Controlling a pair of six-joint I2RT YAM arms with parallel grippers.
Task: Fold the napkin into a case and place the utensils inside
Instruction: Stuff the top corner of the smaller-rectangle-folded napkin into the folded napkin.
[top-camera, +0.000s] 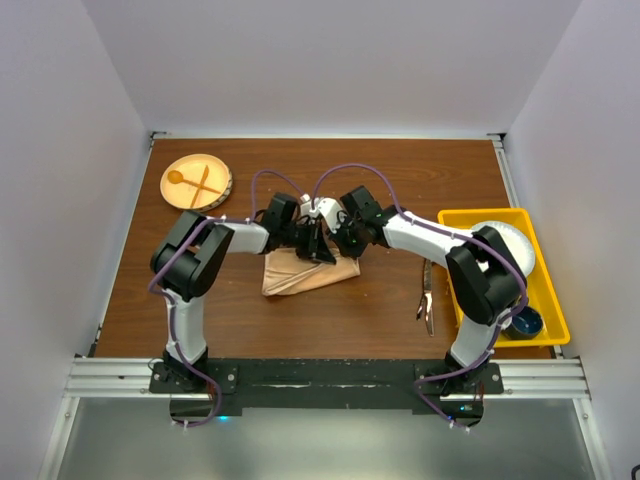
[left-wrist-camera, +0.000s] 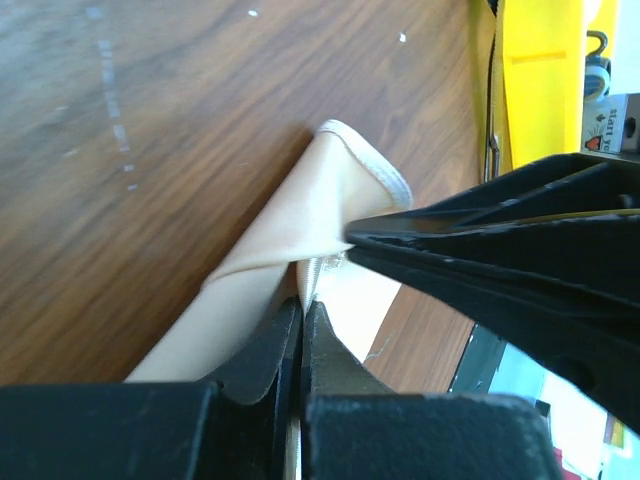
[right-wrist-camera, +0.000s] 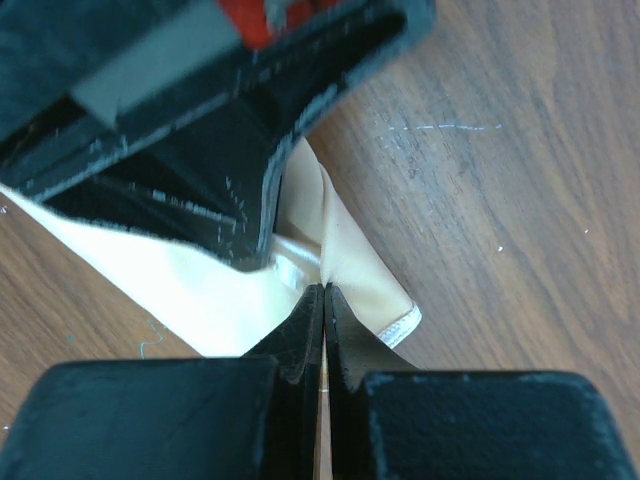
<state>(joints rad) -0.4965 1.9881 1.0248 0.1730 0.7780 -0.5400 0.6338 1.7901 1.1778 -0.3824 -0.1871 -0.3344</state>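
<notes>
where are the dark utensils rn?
Top view: the utensils lie on the table, right side, just left of the yellow bin and apart from the napkin at centre.

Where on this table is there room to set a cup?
The table is bare along its far edge between the wooden plate and yellow bin, and near the front edge before the napkin. The middle is crowded: left gripper and right gripper pinch the napkin; utensils lie beside the bin.
</notes>
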